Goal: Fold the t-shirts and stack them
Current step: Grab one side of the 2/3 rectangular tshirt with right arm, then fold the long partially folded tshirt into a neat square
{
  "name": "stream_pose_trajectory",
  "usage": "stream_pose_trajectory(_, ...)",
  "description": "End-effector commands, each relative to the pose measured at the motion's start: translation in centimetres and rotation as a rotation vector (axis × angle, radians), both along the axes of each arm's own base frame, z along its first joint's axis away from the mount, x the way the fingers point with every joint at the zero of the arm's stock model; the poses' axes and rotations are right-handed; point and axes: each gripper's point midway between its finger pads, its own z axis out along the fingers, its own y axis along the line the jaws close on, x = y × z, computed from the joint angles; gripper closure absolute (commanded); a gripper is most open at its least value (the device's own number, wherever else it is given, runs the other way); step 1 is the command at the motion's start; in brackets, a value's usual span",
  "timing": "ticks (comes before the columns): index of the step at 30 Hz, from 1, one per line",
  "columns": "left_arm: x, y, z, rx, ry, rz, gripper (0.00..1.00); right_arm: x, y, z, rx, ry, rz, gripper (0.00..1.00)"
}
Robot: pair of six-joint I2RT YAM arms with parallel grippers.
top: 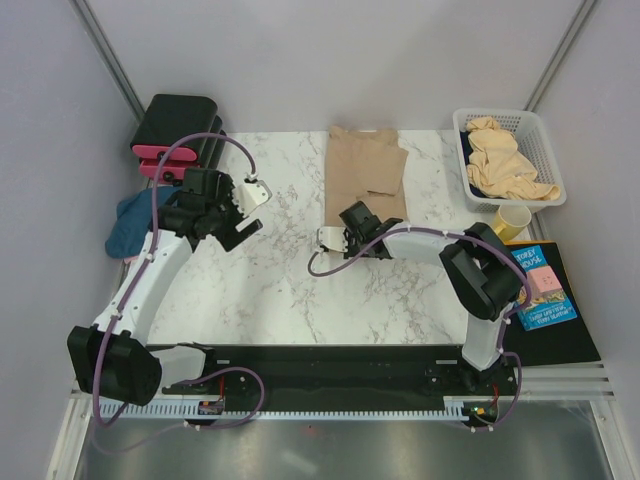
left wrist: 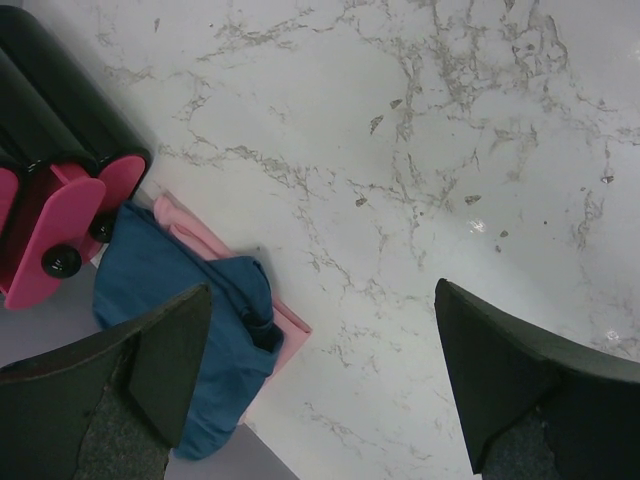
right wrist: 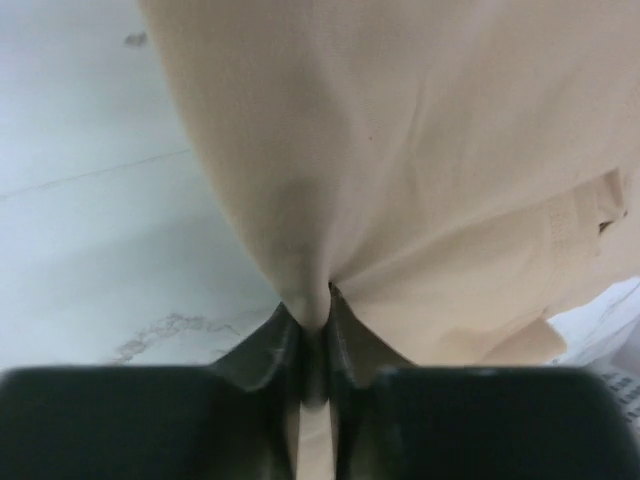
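You run two arms of one build: the left arm (top: 150, 275) and the right arm (top: 485, 345) both have white links between bulky black joint housings, and a looping purple cable (top: 188, 144) trails each. Your left claw (left wrist: 320, 380) has broad, dark, wedge-shaped fingers (left wrist: 165, 365). Your right claw (right wrist: 315, 340) has black fingers too.
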Motion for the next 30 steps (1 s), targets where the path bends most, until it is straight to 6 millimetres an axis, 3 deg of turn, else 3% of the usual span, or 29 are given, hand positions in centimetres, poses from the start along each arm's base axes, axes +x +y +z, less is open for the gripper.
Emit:
stream_pose_trajectory(1, 0.7, 0.1, 1.5, 0.02, -0.072, -0.019, 0.0, -2.7, -1.6, -1.9, -0.058, 0.153, 0.006, 1.0)
stream_pose_trajectory(5, 1.1, 0.1, 1.8, 0.03, -0.092, -0.033, 0.0, -5.0, -1.4, -0.2, -0.049, 0.252, 0.037, 1.0)
stream_pose_trajectory(6, 1.3, 0.1, 1.8, 0.034, -0.094, -0.036, 0.0, -5.3, -0.9, 1.1, -0.031, 0.252, 0.047, 1.0)
stream_pose_trajectory(8, 1.5, 0.1, 1.9, 0.04, -0.102, -0.044, 0.0, -7.3, -0.8, 1.9, -0.025, 0.324, 0.076, 1.0)
stream_pose_trajectory(13, 1.8, 0.0, 2.6, 0.039, -0.122, -0.049, 0.0, -12.0, 0.6, 6.2, 0.017, 0.435, 0.19, 1.0)
stream_pose_trajectory(14, 1.8, 0.0, 2.6, 0.04, -0.123, -0.052, 0.0, -13.4, 0.0, 6.7, -0.008, 0.487, 0.195, 1.0)
stream_pose_trajectory(17, 1.7, 0.0, 2.9, 0.038, -0.133, -0.052, 0.0, -15.0, 0.0, 9.7, -0.023, 0.516, 0.235, 1.0)
stream_pose_trajectory(20, 1.5, -0.1, 3.0, 0.031, -0.133, -0.052, 0.0, -13.0, 0.3, 13.4, -0.026, 0.402, 0.245, 1.0)
stream_pose_trajectory(22, 1.5, -0.2, 2.9, 0.022, -0.133, -0.054, 0.0, -11.6, 0.1, 14.3, -0.063, 0.339, 0.247, 1.0)
stream_pose_trajectory(23, 1.6, -0.4, 2.9, 0.015, -0.13, -0.057, 0.0, -9.9, -0.3, 14.6, -0.104, 0.281, 0.245, 1.0)
stream_pose_trajectory(30, 2.0, -1.0, 3.2, -0.021, -0.126, -0.06, 0.0, -1.5, -0.1, 14.0, -0.118, 0.085, 0.159, 1.0)
